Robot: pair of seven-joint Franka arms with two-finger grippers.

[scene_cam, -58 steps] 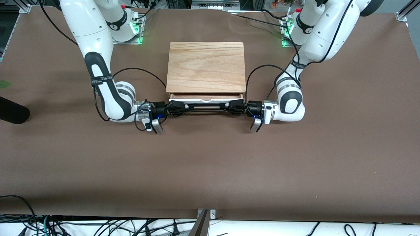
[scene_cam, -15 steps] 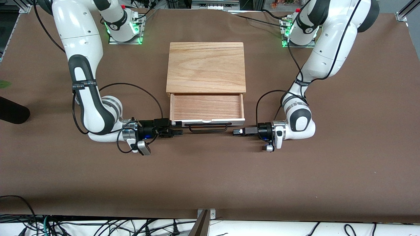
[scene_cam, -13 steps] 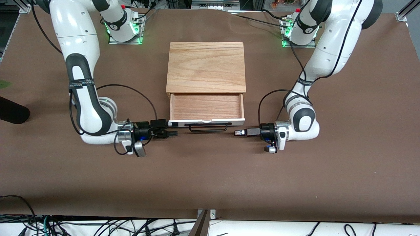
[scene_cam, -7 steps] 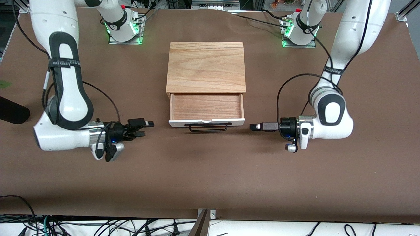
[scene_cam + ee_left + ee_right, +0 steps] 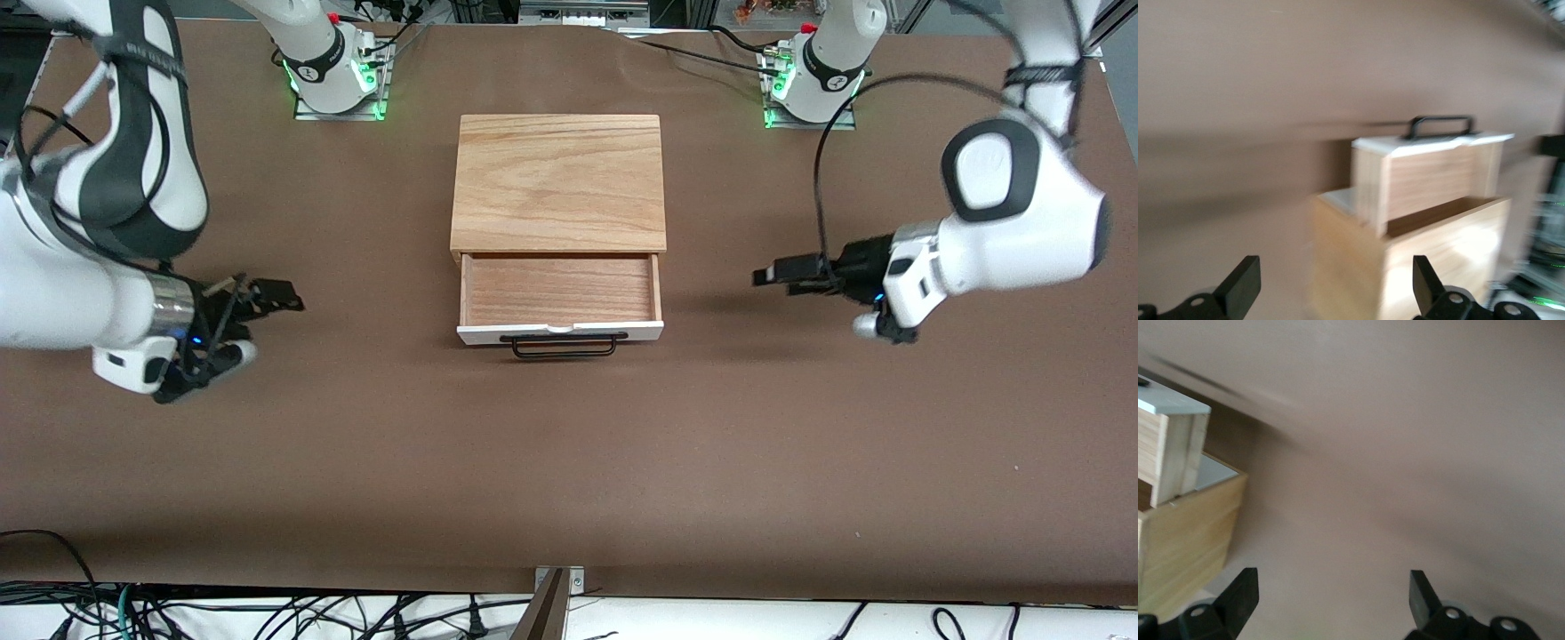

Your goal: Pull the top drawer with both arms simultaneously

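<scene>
The top drawer (image 5: 560, 300) was found pulled out between both pincers, well apart from each. The left pincer (image 5: 772, 274) and right pincer (image 5: 283, 300) were spread apart, empty. The thin rigid handle (image 5: 564, 346) was judged the gripping point.

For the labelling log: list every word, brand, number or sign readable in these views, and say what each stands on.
No text can be read with certainty.
Black strap on the right arm: white lettering, too small to read.
Black strap on the left arm: no lettering legible.
Top drawer, cabinet top, table: no markings.
Both wrist views: no text.
</scene>
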